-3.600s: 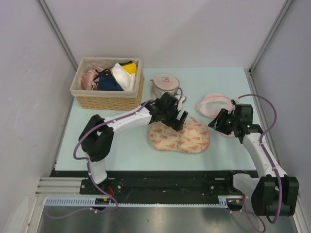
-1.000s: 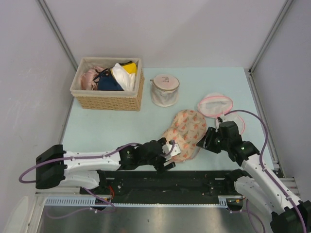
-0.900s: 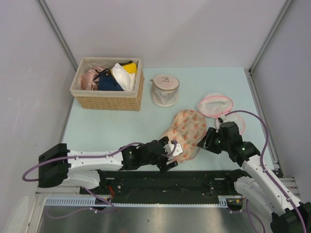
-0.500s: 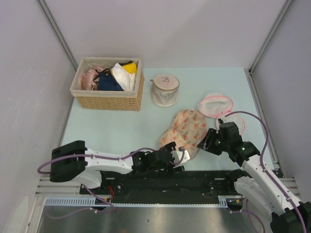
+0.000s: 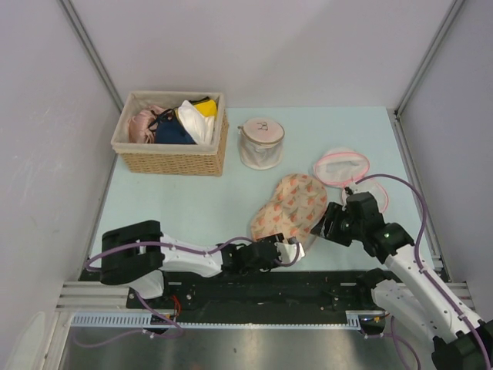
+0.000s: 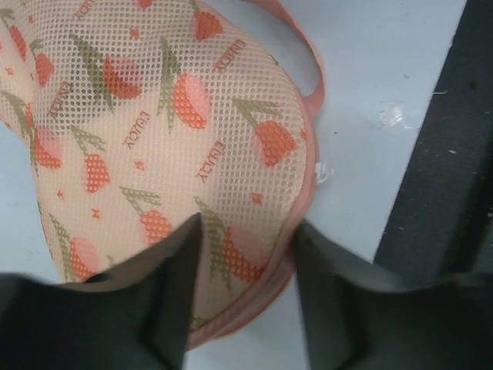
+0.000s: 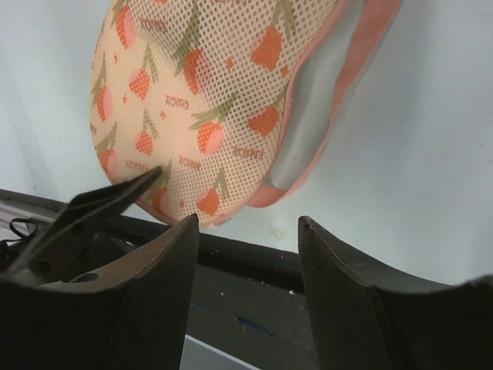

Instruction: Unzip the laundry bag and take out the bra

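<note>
The laundry bag [image 5: 293, 204] [image 6: 154, 116] [image 7: 200, 77], cream-peach mesh with red prints and a pink zipper rim, lies near the table's front edge. My left gripper [image 5: 295, 249] [image 6: 248, 231] reaches along that edge from the left. Its jaws are closing on the bag's near end, one finger on the mesh and one against the pink rim. To the bag's right, my right gripper [image 5: 327, 223] [image 7: 248, 220] stands open and empty, with the bag just beyond its tips. A pale grey strip [image 7: 312, 116] shows inside the pink rim. The bra is hidden.
A wicker basket [image 5: 169, 162] of garments stands at the back left. Behind the bag is a small cylindrical white mesh bag [image 5: 260, 144]. Two round pink-rimmed mesh bags [image 5: 341, 166] [image 5: 376, 193] lie at the right. The black front rail [image 5: 308, 279] [image 6: 439, 193] runs just below the grippers.
The bag turned from lying across the table to lying diagonally. My left gripper moved toward the front edge and its jaws narrowed onto the bag's end. The right jaws widened a little.
</note>
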You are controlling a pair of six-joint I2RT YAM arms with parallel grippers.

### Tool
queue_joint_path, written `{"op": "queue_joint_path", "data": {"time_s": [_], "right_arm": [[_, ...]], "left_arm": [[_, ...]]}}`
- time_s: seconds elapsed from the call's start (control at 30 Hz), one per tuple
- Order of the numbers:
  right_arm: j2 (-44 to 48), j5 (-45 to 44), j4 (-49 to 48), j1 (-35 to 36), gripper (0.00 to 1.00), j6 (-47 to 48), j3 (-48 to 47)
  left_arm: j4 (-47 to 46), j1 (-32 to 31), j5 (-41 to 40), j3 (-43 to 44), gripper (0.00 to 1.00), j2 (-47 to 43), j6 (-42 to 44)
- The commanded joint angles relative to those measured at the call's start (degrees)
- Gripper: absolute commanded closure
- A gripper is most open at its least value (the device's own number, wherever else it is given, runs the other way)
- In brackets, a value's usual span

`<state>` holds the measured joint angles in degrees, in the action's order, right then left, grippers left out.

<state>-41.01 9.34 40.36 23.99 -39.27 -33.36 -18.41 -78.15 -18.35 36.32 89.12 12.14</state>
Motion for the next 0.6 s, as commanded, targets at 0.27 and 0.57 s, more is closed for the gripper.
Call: {"op": "queue_joint_path", "data": {"time_s": [0.27, 0.57], "right_arm": [[-1.0, -2.8, -0.4, 2.5, 0.41, -0.5, -2.1], [3.4, -1.4, -2.6, 2.6, 0.42, -1.5, -2.1]], "left_arm": [[4.0, 1.1, -3.3, 7.1, 1.0, -3.4, -4.0], [11.2, 8.8, 8.7, 10.8, 1.0, -11.0, -11.3]]}}
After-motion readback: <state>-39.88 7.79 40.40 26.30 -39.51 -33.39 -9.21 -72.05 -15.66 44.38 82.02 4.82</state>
